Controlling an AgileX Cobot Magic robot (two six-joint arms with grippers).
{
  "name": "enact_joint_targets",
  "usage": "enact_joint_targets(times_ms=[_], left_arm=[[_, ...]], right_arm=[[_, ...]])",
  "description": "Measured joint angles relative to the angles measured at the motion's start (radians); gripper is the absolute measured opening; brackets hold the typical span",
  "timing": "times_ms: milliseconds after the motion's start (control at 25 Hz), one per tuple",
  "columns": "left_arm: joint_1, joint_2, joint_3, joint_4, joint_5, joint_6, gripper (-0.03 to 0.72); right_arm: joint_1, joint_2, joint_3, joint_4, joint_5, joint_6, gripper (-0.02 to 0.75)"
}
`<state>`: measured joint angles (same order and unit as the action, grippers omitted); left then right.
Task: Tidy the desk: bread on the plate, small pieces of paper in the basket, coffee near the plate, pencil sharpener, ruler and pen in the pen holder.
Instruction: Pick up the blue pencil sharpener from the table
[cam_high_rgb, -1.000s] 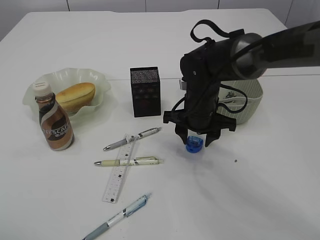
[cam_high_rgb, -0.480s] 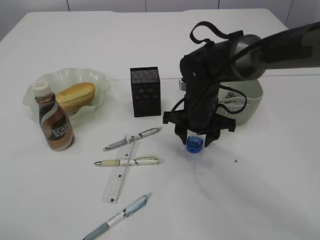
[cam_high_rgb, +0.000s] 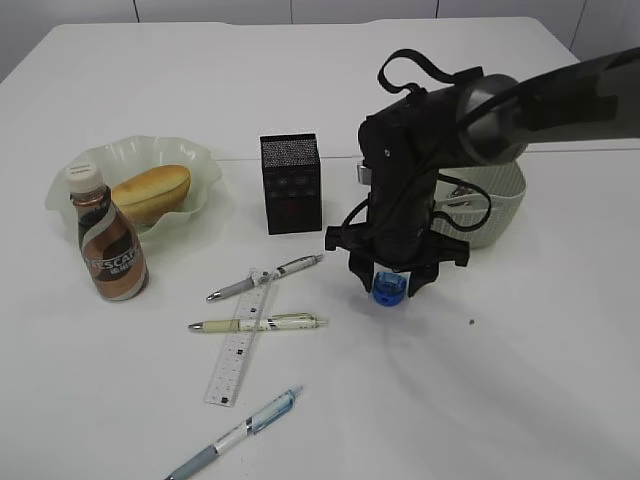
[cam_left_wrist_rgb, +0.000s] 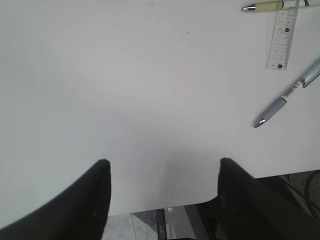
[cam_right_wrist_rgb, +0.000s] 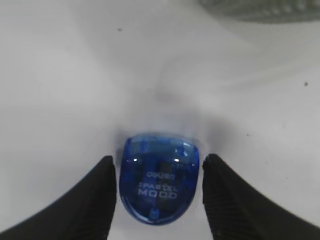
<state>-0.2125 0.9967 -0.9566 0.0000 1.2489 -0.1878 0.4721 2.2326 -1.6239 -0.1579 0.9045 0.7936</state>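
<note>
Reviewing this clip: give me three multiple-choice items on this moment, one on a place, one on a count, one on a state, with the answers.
1. Where is the bread?
A. On the plate
B. In the basket
C. Beside the ruler

2. How many pens lie on the table?
A. One
B. Three
C. Five

3. How does the right gripper stand relative to the pencil sharpener?
A. Far off to one side
B. Fingers on either side of it, with slight gaps showing
C. Holding it high above the pen holder

Answers:
1. A: the bread rests in the plate behind the coffee bottle.
2. B: three pens lie around the ruler.
3. B: the right wrist view shows the sharpener between the two fingers, on the table.
</note>
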Motion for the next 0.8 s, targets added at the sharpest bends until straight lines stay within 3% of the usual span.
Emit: enact_joint_targets(times_ms=[800], left_arm=[[0.0,0.0,0.0,0.0,0.0,0.0,0.487]], right_arm=[[0.0,0.0,0.0,-0.002,-0.013,0.0,0.405]])
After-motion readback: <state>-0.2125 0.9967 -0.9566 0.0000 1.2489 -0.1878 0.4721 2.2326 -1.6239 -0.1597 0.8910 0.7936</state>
